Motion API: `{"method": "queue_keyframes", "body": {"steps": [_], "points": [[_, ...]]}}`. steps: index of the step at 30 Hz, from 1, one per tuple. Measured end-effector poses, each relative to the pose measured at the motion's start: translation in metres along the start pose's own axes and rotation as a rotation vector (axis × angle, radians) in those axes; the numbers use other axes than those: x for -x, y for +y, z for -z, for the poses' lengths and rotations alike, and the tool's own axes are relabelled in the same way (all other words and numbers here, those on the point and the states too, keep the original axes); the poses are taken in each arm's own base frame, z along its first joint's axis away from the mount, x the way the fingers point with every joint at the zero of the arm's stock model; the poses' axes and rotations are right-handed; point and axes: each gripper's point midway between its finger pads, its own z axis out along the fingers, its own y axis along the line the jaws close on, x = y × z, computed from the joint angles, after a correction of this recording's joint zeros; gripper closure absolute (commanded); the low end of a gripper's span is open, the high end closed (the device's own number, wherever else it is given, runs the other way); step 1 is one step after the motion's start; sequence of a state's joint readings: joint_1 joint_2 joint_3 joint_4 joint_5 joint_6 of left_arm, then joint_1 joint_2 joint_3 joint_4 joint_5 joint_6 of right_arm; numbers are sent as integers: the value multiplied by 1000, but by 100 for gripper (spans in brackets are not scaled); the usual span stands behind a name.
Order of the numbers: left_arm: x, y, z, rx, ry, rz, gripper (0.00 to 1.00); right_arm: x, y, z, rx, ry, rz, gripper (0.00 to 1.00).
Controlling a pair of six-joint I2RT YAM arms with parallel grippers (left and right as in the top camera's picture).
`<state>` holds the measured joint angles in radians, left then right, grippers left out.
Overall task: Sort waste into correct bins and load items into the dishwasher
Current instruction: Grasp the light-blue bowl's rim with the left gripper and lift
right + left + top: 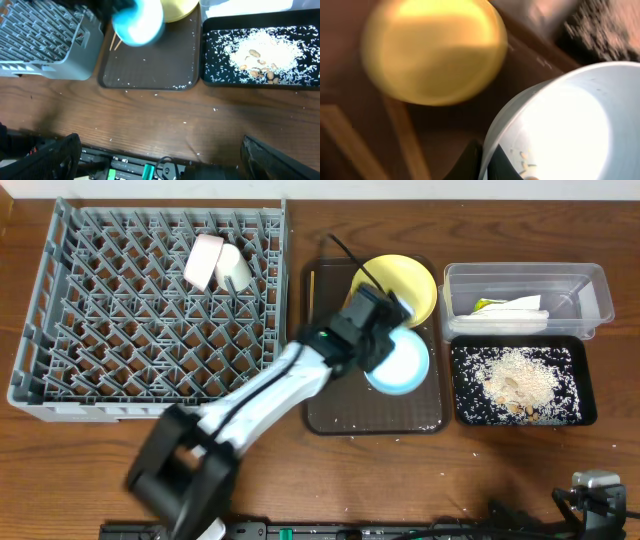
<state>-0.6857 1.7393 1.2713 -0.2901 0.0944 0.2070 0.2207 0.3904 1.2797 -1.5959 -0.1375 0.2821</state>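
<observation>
My left gripper (385, 340) is shut on the rim of the light blue bowl (400, 363) and holds it above the brown tray (330, 410). In the left wrist view the fingers (487, 162) pinch the bowl's rim (520, 115), with a few crumbs inside. The yellow plate (400, 285) lies behind it on the tray. A chopstick (311, 283) lies at the tray's left edge. The white bowl (205, 262) and white cup (236, 270) sit in the grey dish rack (100, 330). The clear tub (580, 280) holds the napkin (510, 310). The black tray (575, 410) holds rice crumbs (515, 375). My right gripper (160, 160) is open and empty near the table's front edge.
Loose rice grains lie scattered on the brown tray's front (150, 82) and on the wooden table (200, 115). The dish rack (40, 45) stands to the left of the brown tray.
</observation>
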Motion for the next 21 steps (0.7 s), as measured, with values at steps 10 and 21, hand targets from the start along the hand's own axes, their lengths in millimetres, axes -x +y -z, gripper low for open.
{"method": "queue_keyframes", "body": {"steps": [10,21], "points": [[59,139,179,780,-222,-48,92,0,0,0,0,0,0,1],[25,264,296,1445,87,-99,93,0,0,0,0,0,0,1]]}}
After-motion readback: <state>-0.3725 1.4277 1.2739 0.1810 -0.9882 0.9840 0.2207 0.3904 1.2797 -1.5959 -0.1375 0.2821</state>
